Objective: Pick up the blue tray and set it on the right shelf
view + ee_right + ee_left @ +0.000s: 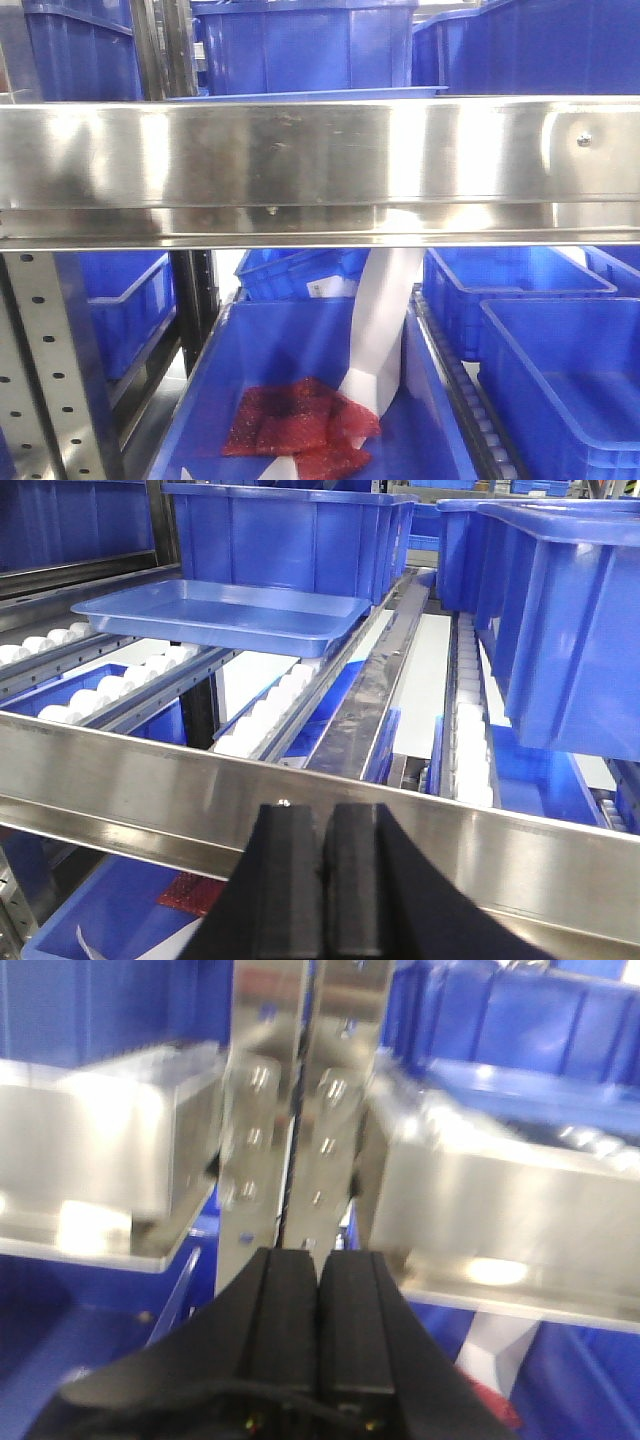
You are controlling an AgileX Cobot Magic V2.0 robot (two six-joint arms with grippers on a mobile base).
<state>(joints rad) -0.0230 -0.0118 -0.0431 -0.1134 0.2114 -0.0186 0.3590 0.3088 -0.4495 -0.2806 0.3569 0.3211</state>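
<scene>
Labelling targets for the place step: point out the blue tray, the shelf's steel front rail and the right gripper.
blue tray [215, 615]: right wrist view, on its flat floor.
steel front rail [130, 780]: right wrist view, on its front face, left part.
right gripper [322, 865]: right wrist view, where the shut fingertips meet.

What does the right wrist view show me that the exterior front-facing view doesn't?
Only the right wrist view shows the blue tray whole, lying on the white rollers of the right shelf, with the right gripper shut and empty in front of the rail. Only the front view shows the white chute in the lower bin. Both show the steel front rail, the red mesh below, and deep blue bins behind.
</scene>
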